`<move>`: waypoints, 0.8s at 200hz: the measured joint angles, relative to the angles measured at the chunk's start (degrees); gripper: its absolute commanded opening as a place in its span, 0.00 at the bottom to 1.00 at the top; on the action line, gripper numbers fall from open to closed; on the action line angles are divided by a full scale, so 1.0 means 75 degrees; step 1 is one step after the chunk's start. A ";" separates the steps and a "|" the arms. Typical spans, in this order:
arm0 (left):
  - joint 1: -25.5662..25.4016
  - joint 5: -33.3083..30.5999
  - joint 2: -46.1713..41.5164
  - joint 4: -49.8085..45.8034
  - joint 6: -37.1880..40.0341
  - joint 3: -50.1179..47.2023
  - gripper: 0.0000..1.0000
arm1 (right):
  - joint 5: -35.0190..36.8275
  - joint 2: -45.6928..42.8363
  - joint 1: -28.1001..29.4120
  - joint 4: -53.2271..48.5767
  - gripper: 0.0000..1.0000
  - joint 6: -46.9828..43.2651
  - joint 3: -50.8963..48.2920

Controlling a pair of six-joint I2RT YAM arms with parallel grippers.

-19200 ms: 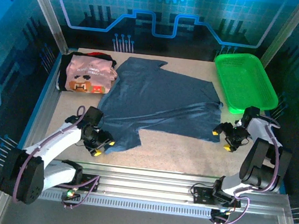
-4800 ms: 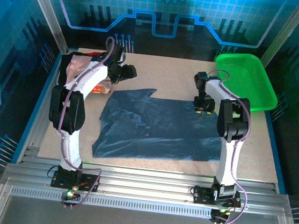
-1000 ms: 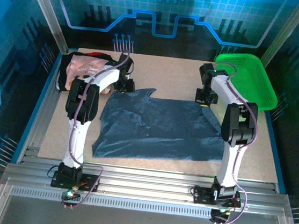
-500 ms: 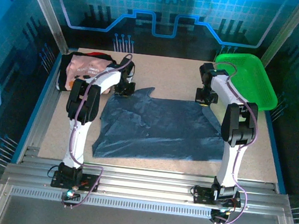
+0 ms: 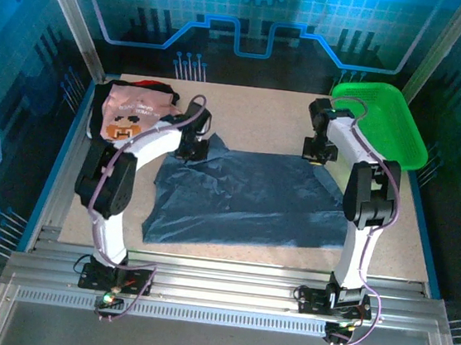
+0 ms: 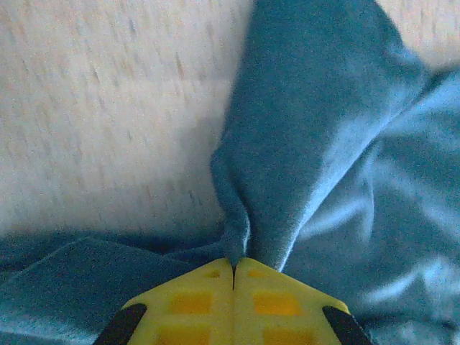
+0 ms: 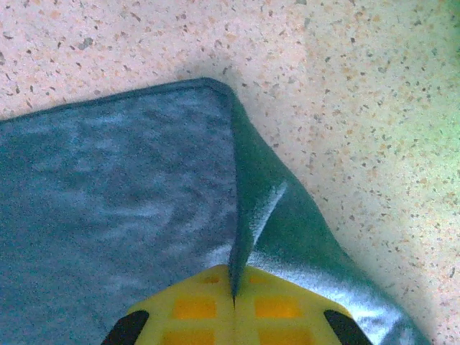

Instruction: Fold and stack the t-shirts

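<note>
**Top external view.** The dark slate-blue short-sleeved cloth t-shirt [image 5: 244, 195] lies spread across the middle of the speckled beige desk [image 5: 254, 109]. The left fingers [image 5: 195, 146] sit down on its far left corner. The right fingers [image 5: 317, 153] sit down on its far right corner. The pale pink t-shirt with a brown-orange pixel print [image 5: 133, 116] lies at the far left corner of the desk, on top of a black cloth [image 5: 97, 116]. The bright green plastic mesh basket [image 5: 381, 127] stands at the far right corner, just beside the right arm.

**Left wrist view.** The yellow pads of the left fingers [image 6: 208, 287] are pressed together and clamped on a raised ridge of the slate-blue t-shirt [image 6: 323, 108]. The cloth rises off the desk [image 6: 108, 108] into the seam between the pads.

**Right wrist view.** The right fingers [image 7: 208, 295] are pressed together and clamped on a turned-up fold of the slate-blue t-shirt [image 7: 108, 180], near its hemmed corner. The desk [image 7: 359, 86] lies beyond the hem.
</note>
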 measured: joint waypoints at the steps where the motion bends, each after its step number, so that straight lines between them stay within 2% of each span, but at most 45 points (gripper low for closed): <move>1: -0.0026 -0.0003 -0.0029 0.0006 -0.0026 -0.0044 0.00 | 0.0000 -0.0009 0.0000 0.0003 0.00 0.0000 -0.0015; 14: -0.0414 -0.0134 -0.0411 0.0175 -0.0382 -0.0813 0.02 | 0.0000 -0.0175 -0.0009 0.0052 0.00 0.0023 -0.0239; 24: -0.0714 -0.0198 -0.0606 0.0262 -0.0729 -0.1349 0.10 | 0.0000 -0.0280 -0.0009 0.0073 0.00 0.0041 -0.0411; 34: -0.0982 -0.0189 -0.0743 0.0321 -0.1005 -0.1821 0.22 | 0.0000 -0.0356 -0.0012 0.0090 0.00 0.0061 -0.0560; 39: -0.1105 -0.0189 -0.0796 0.0361 -0.1215 -0.2025 0.34 | 0.0000 -0.0393 -0.0012 0.0111 0.00 0.0061 -0.0638; 40: -0.1134 -0.0195 -0.0816 0.0364 -0.1209 -0.2090 0.34 | 0.0000 -0.0396 -0.0012 0.0111 0.00 0.0061 -0.0650; 44: -0.1230 -0.0192 -0.0871 0.0373 -0.1358 -0.2235 0.46 | 0.0000 -0.0420 -0.0012 0.0119 0.00 0.0061 -0.0697; 51: -0.1381 -0.0201 -0.1011 0.0396 -0.1553 -0.2468 0.58 | 0.0000 -0.0458 -0.0012 0.0143 0.00 0.0064 -0.0790; 67: -0.1644 -0.0157 -0.1623 0.0437 -0.1958 -0.2763 0.72 | 0.0000 -0.0530 -0.0012 0.0178 0.00 0.0064 -0.0962; 83: -0.1696 -0.0128 -0.2410 0.0434 -0.2294 -0.2847 0.82 | 0.0000 -0.0589 -0.0012 0.0198 0.00 0.0067 -0.1052; 110: -0.1381 -0.0076 -0.3593 0.0382 -0.2591 -0.2690 0.84 | 0.0000 -0.0708 -0.0012 0.0254 0.00 0.0067 -0.1142; 139: -0.0256 0.0137 -0.4042 0.0262 -0.2684 -0.2556 0.83 | 0.0000 -0.0787 -0.0012 0.0306 0.00 0.0064 -0.1218; 160: 0.0583 0.0723 -0.4022 0.0271 -0.2567 -0.2748 0.76 | -0.0003 -0.0790 -0.0015 0.0358 0.00 0.0061 -0.1279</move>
